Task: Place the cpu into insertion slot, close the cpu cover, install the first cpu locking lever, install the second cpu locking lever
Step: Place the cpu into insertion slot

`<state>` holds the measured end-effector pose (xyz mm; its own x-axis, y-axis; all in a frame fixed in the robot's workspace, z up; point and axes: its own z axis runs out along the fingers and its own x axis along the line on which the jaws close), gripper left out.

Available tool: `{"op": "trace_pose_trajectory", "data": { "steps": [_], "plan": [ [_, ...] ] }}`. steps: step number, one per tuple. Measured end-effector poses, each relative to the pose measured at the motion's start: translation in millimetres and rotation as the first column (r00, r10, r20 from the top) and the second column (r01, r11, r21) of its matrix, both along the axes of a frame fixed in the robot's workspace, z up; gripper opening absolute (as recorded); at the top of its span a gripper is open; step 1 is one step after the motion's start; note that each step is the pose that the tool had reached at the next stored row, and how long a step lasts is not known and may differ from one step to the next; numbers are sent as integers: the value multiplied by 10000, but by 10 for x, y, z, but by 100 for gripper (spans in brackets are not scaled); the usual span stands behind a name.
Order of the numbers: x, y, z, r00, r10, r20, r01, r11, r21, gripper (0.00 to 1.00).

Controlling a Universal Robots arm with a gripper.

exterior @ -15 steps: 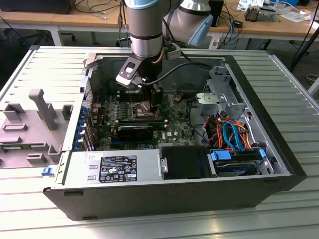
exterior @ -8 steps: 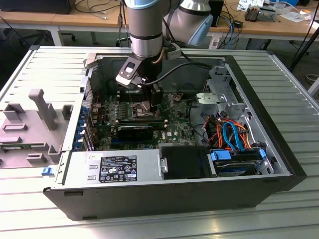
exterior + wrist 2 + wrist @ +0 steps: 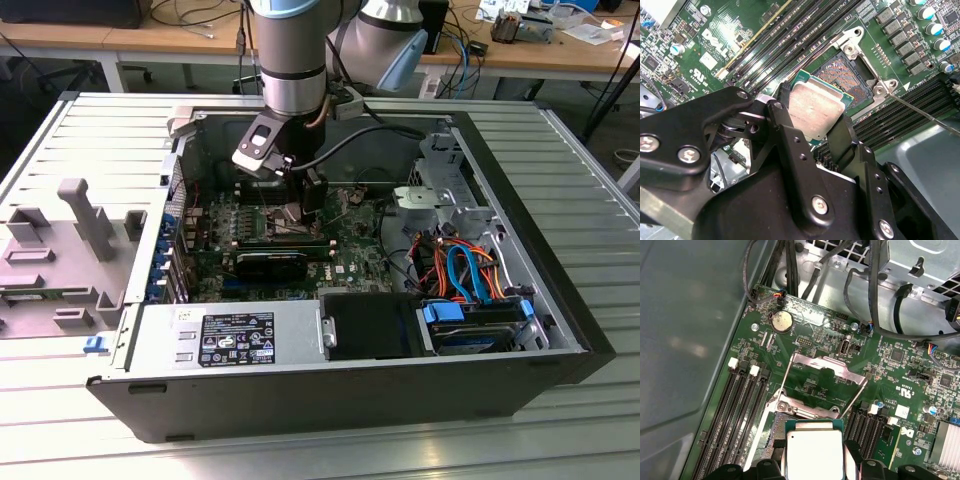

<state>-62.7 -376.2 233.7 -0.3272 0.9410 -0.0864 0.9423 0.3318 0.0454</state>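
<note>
The cpu (image 3: 815, 110), a small square chip with a dull silver top and green edge, sits between my black fingers (image 3: 785, 125); my gripper (image 3: 812, 119) is shut on it. It hangs tilted just above the insertion slot (image 3: 850, 77), whose dark pin field and silvery rim show beside the chip. In the first wrist view the cpu (image 3: 812, 452) covers much of the slot, and the cpu cover (image 3: 826, 365) stands swung up and open behind it. Two thin locking levers (image 3: 782, 382) stick up at its sides. In the exterior view my gripper (image 3: 300, 205) reaches down into the open computer case.
Black memory slots (image 3: 742, 410) run along both sides of the socket on the green board (image 3: 350, 262). A long black block (image 3: 275, 265), the power supply (image 3: 225, 335), a drive cage with blue and orange cables (image 3: 465, 275) and loose black cables (image 3: 875, 300) crowd the case.
</note>
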Motion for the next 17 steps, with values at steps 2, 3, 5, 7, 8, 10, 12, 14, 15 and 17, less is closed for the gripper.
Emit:
{"op": "trace_pose_trajectory", "data": {
  "steps": [2,3,5,7,8,10,12,14,15,17],
  "plan": [
    [0,0,0,10000,-9,0,9,10000,0,54],
    [0,0,0,10000,-13,0,13,10000,0,54],
    [0,0,0,10000,-23,0,23,10000,0,54],
    [0,0,0,10000,-33,0,33,10000,0,54],
    [0,0,0,10000,-35,0,35,10000,0,54],
    [0,0,0,10000,-41,0,41,10000,0,54],
    [0,0,0,10000,-47,0,47,10000,0,54],
    [0,0,0,10000,-54,0,54,10000,0,54],
    [0,0,0,10000,-56,-1,56,10000,0,54],
    [0,0,0,10000,-62,0,62,10000,0,54]
  ]
}}
